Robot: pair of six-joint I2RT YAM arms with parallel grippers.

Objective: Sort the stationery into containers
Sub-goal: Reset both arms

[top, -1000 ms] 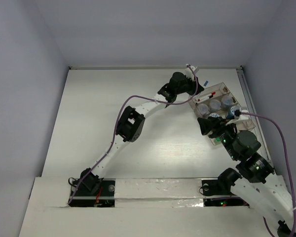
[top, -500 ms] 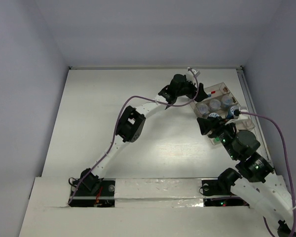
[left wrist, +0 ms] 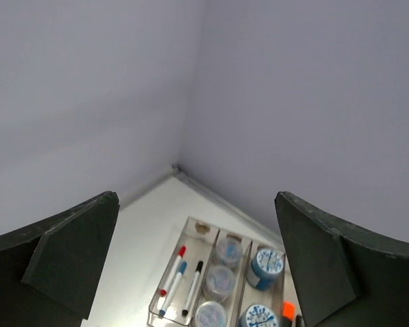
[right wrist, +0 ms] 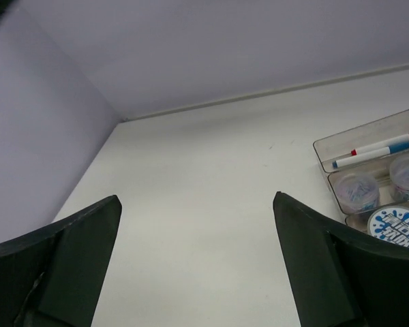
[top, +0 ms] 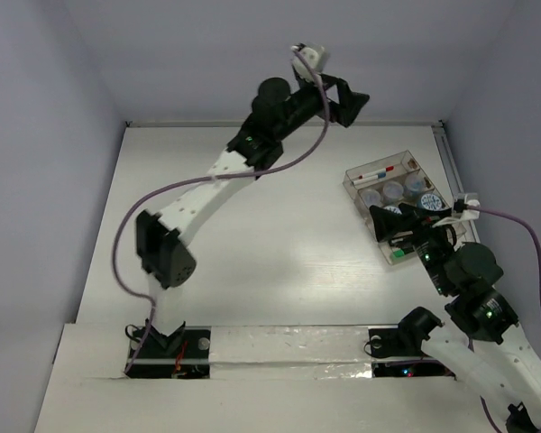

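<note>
The clear divided tray (top: 353, 177) sits at the table's back right. In the left wrist view the tray (left wrist: 199, 222) holds a red-capped pen (left wrist: 172, 270), a blue-capped pen (left wrist: 173, 286) and a black-capped pen (left wrist: 193, 287) in one compartment. Greyish pots (left wrist: 219, 281) fill the middle compartment and blue-and-white pots (left wrist: 264, 264) the third, with an orange cap (left wrist: 288, 310) at the edge. A green cap (top: 397, 255) shows at the tray's near end. My left gripper (top: 347, 97) hangs open and empty, high above the table's back edge. My right gripper (top: 398, 217) stands open and empty over the tray's near part.
The right wrist view looks past the open right gripper (right wrist: 198, 201) onto bare white table (right wrist: 204, 177), with the tray (right wrist: 320, 146) at its right edge. Grey walls close the table's back and sides. Purple cables (top: 135, 216) run along both arms.
The left arm has risen and swung back from the tray, its gripper now open. The right gripper has opened wider and risen slightly.
</note>
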